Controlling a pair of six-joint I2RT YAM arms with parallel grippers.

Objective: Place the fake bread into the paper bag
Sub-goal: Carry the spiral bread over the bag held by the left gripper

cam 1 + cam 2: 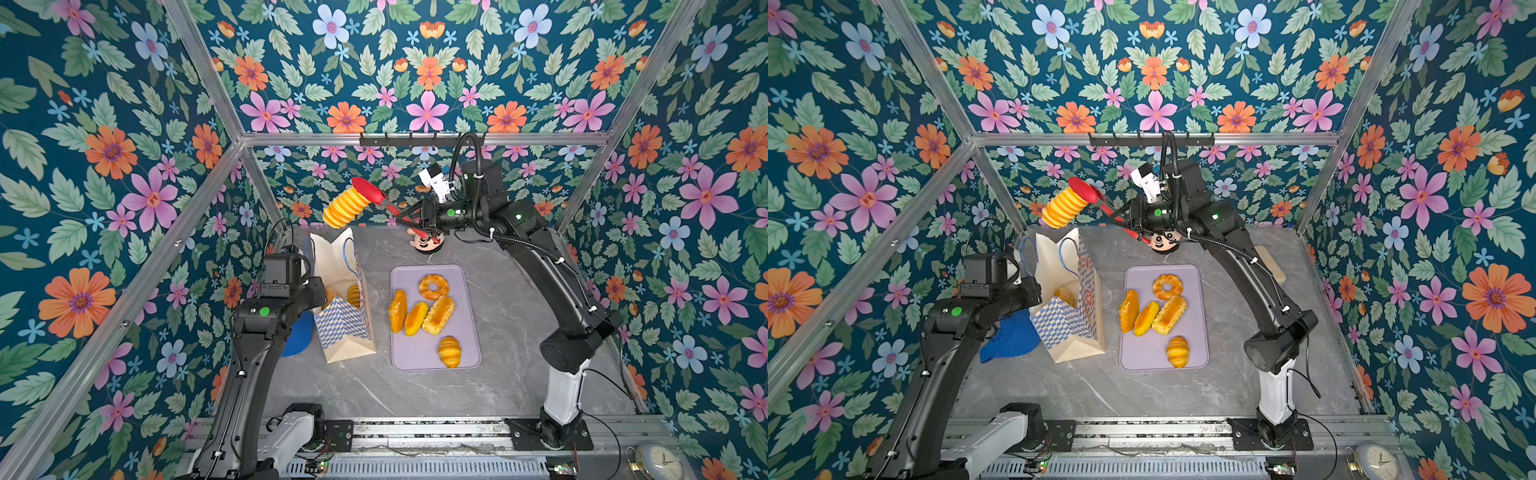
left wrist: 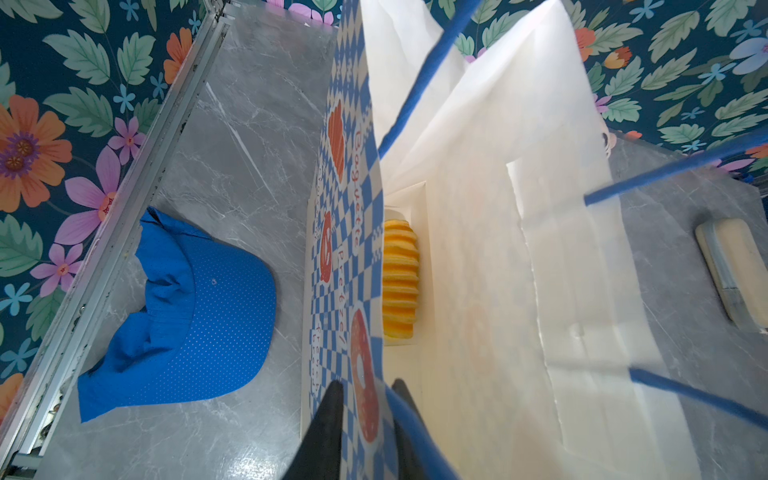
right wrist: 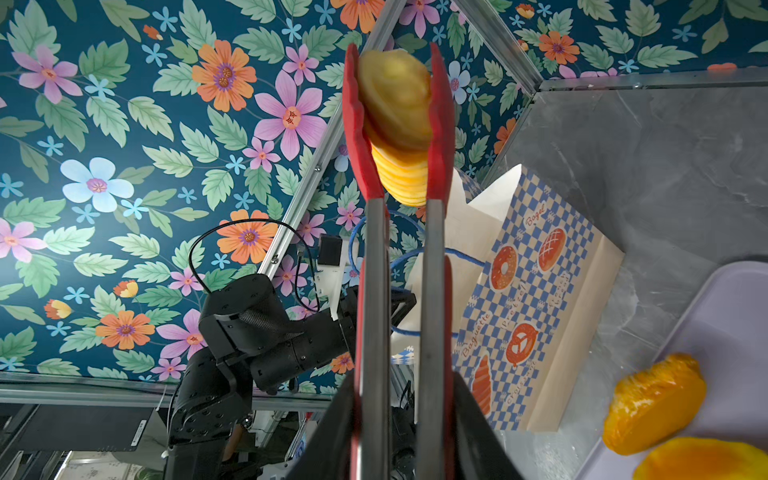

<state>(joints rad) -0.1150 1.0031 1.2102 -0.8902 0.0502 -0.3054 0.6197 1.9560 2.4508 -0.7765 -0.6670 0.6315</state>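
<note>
The right gripper (image 3: 401, 436) is clamped on red tongs (image 1: 368, 189), which pinch a ridged loaf (image 1: 345, 208) by one end, high above the paper bag (image 1: 345, 324), seemingly over its far rim. The left gripper (image 2: 365, 395) is narrowed on the bag's checkered wall, holding the mouth apart. Another loaf (image 2: 399, 278) lies inside the bag, and five pieces sit on the tray (image 1: 469, 291) beside the bag.

The glossy loaf could slip from so small a grip, or land outside the bag if let go off-centre. The bag's mouth is narrow and the blue cords (image 2: 415, 83) cross it, so the tongs could snag and tip the bag.
</note>
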